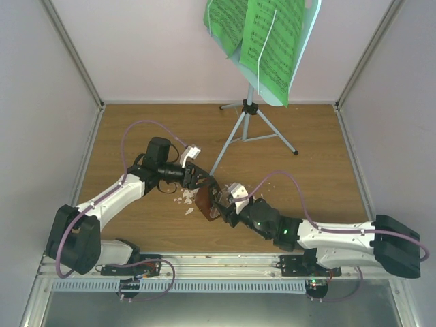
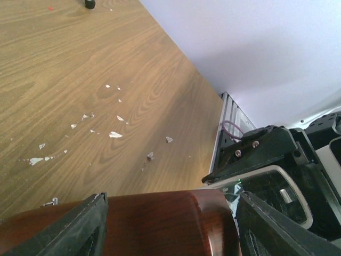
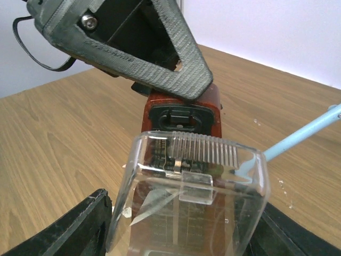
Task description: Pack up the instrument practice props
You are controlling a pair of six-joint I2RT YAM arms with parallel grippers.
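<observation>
The music stand (image 1: 251,107) stands at the back on silver tripod legs, with bright green pages (image 1: 262,41) on its desk. One pale leg (image 3: 303,133) reaches down beside the metronome (image 1: 204,202), which sits mid-table between both grippers. My left gripper (image 1: 197,178) straddles its reddish-brown body (image 2: 160,224). The left finger (image 2: 80,226) touches the body, and a thin gap shows at the right finger (image 2: 266,229). My right gripper (image 1: 219,206) is shut on the metronome's clear cover (image 3: 186,202), one finger (image 3: 85,229) on each side.
Small white crumbs (image 2: 114,134) lie scattered on the wooden table (image 1: 136,129) by the metronome. White walls close in the back and both sides. A metal rail (image 1: 218,262) runs along the near edge. A black tripod foot (image 2: 89,4) rests far off.
</observation>
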